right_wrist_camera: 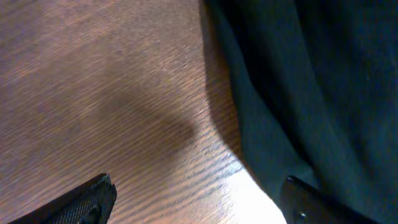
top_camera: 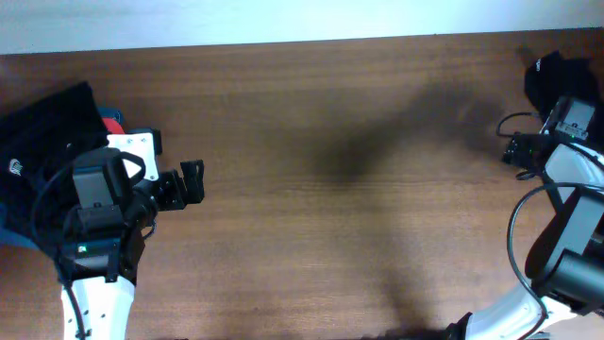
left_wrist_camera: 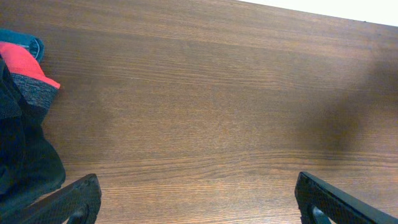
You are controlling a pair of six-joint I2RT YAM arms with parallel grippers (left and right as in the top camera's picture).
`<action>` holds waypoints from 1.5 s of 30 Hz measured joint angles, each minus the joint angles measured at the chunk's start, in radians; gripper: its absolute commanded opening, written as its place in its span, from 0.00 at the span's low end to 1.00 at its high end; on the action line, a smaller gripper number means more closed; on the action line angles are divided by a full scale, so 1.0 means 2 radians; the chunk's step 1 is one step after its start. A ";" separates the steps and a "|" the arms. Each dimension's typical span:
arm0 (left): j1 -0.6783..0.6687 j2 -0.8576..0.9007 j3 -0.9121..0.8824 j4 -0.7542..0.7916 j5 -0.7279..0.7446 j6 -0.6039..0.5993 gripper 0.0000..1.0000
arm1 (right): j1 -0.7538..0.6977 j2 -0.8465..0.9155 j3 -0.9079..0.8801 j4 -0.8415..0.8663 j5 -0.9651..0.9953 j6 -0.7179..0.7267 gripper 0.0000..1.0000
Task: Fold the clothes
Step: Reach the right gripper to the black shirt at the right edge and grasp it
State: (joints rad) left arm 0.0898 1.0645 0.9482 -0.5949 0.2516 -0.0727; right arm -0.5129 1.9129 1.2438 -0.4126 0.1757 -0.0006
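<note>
Shirt [right_wrist_camera: 298, 93] lies bunched at the table's [top_camera: 330, 236] far right corner, its edge between the wide, empty jaws of your right gripper [right_wrist_camera: 198, 196]; your left gripper [left_wrist_camera: 196, 196] hangs wide and empty over bare wood beside the black pile [top_camera: 42, 132]. Risk: closing here may pinch only the hem or several layers at once, so the shirt drags bunched or slides off the table edge. Overhead gives you both arms and the pile's logo [top_camera: 17, 167]; only the right wrist view shows the hem against the fingers [right_wrist_camera: 87, 199].

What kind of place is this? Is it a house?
Probably a robot lab: a left robot arm and a right robot arm sit at a wooden table, with dark clothes piled at both ends.
</note>
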 measured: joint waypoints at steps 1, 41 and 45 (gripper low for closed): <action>0.000 0.000 0.000 0.000 0.000 0.000 0.99 | -0.002 0.005 0.000 0.004 0.000 0.000 0.90; 0.000 0.000 0.000 0.018 0.002 0.000 0.97 | 0.230 -0.027 0.100 -0.255 -0.290 -0.209 0.04; 0.000 0.000 0.000 0.032 0.002 0.000 0.97 | 0.319 -0.026 0.097 -0.345 -0.279 -0.262 0.04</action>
State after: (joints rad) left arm 0.0898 1.0653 0.9485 -0.5304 0.2546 -0.0727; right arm 0.1246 1.8614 1.4368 -1.1027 -0.3824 -0.5236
